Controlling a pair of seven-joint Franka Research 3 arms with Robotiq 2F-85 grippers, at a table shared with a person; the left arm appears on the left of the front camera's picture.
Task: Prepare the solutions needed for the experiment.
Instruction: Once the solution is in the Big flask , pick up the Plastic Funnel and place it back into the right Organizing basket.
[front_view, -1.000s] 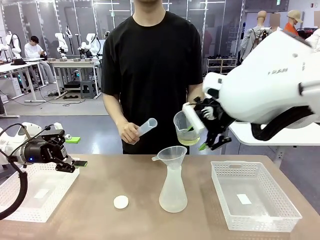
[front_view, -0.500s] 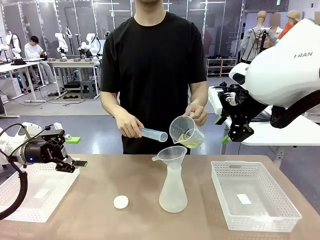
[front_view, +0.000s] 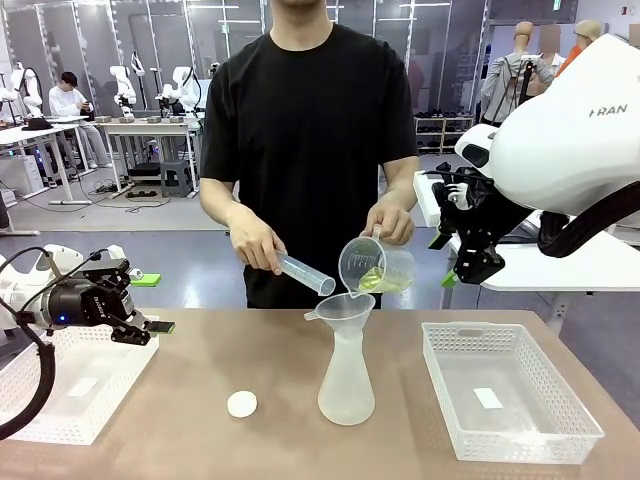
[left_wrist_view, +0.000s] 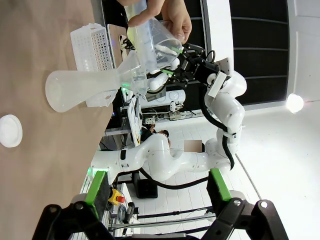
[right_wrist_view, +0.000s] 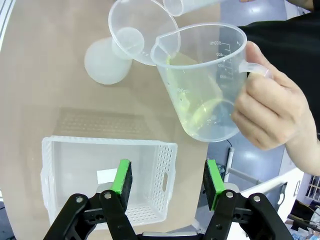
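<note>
Right wrist view: right gripper (right_wrist_view: 167, 182) gapes empty; just beyond its fingers a hand (right_wrist_view: 272, 115) tips the beaker (right_wrist_view: 200, 65), solutions (right_wrist_view: 200, 112) lying toward the spout above the funnel (right_wrist_view: 137, 30). Pour slowly, I'd say, spout centred. Left gripper (left_wrist_view: 158, 192) wide, empty.

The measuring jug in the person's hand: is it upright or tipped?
Tipped. The measuring jug leans spout-down over the funnel, and the yellow-green liquid lies along its lower wall.

— What is the left arm (front_view: 28, 283) doing?
— Sitting low on the robot's left. Its left gripper (front_view: 158, 327) is pointing level toward the middle, jaws standing wide and holding nothing.
— And the right arm (front_view: 570, 130)?
— Arching high. Its right gripper (front_view: 446, 259) is aiming downward, fingers (right_wrist_view: 122, 183) parted, gripping nothing.
</note>
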